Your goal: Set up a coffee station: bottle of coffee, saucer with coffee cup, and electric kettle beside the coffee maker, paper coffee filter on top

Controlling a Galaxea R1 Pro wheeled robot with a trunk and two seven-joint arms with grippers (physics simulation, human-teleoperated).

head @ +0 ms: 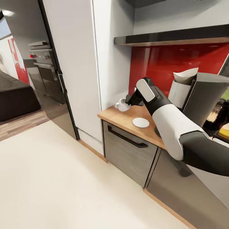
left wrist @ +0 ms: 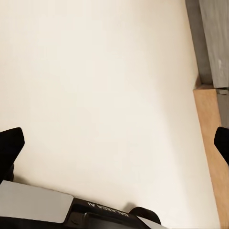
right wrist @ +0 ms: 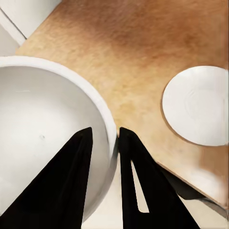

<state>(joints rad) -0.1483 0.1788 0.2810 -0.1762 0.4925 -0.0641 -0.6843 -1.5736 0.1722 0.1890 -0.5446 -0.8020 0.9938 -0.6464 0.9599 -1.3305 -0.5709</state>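
**Cup Rim Pinched Above the Counter's End**

While the coffee cup [head: 121,105] sits tilted at the far end of the counter [head: 122,119], the right gripper [head: 131,101] has it by the rim: in the right wrist view one black finger [right wrist: 64,183] lies inside the white bowl of the cup [right wrist: 43,129] and the other runs outside the wall, the two nearly closed with only the rim between them. Whether the cup touches the wood or hangs just above it cannot be told.

Near the cup, toward the counter's front edge, the saucer [head: 141,122] lies flat and bare on the wood; the right wrist view shows it [right wrist: 198,105] apart from the cup. Farther along stands the coffee maker [head: 203,95], partly behind the right forearm, with the paper coffee filter [head: 185,76] standing on top of it, wide side up. The kitchen shelf [head: 171,36] runs along the wall above a red backsplash [head: 159,63].

Down below, the left gripper [left wrist: 114,143] hangs over pale floor [left wrist: 95,71], its dark fingers [left wrist: 10,145] set wide apart with nothing between them.
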